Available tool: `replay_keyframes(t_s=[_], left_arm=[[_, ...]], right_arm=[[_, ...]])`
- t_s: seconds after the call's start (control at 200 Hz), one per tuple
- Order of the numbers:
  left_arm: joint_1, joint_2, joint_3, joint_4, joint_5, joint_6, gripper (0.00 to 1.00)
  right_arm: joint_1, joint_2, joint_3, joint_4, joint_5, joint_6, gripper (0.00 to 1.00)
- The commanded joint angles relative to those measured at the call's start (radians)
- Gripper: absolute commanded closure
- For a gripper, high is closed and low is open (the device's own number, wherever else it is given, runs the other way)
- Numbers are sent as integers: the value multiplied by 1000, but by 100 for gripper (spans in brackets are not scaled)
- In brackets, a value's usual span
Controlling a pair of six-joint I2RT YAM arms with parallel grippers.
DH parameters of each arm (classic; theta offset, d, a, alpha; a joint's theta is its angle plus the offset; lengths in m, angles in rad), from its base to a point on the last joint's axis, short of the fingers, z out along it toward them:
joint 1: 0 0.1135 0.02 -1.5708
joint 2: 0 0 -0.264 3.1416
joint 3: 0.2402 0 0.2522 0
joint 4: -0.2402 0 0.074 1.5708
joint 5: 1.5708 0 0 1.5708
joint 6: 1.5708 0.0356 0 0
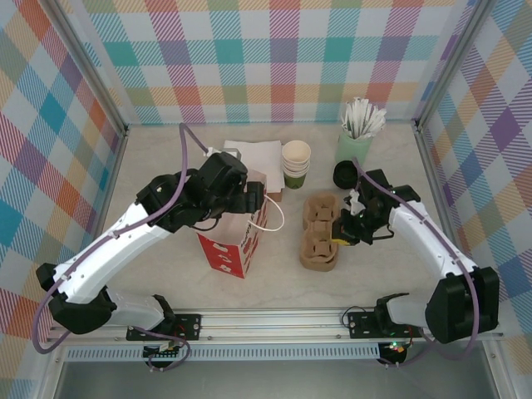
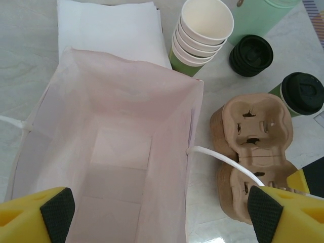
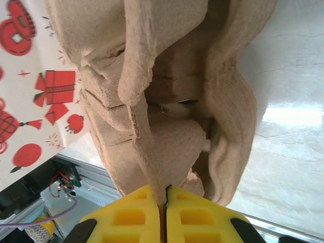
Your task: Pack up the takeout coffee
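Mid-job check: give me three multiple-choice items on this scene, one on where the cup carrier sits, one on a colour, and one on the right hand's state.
1. Where is the pulp carrier relative to the paper bag?
A. Beside it on the table, on the right arm's side
B. Inside it
C. Under it

2. What colour is the print on the bag's outside?
A. Blue
B. Green
C. Red

3. What state is the right hand in?
A. Wide open above the carrier
B. Shut on the carrier's edge
C. Open inside the bag

Answers:
1. A: the top view shows the carrier lying on the table next to the standing bag.
2. C: red gifts and ornaments are printed on the white bag.
3. B: the right wrist view shows the yellow fingers pressed together with a thin pulp edge between them.
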Motion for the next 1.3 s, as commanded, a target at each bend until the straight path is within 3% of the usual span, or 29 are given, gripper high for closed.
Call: replay_keyframes(t_s=[0.0, 0.3, 0.535, 0.765, 0.945, 1.19, 1.295], left_arm=[[-11, -39, -6, 45, 24, 7, 9], [-11, -127, -56, 222, 183, 56, 10], [-12, -157, -125, 411, 380, 114, 12], [-12, -97, -111, 474, 422, 106, 15], [-12, -40, -83, 503, 477, 90, 26], [-12, -5, -63, 491, 473, 73, 56], [-12, -3, -62, 486, 472, 73, 63]], right_arm=[[2, -49, 39, 21, -62, 26, 97], [-21, -96, 279, -19, -48, 19, 98], [-21, -80, 454, 22, -212, 80, 98], [-18, -79, 508, 62, -366, 135, 98], [-10, -88, 503, 71, -401, 142, 98], [-5, -89, 491, 77, -400, 140, 97], [-5, -90, 483, 72, -382, 134, 97]])
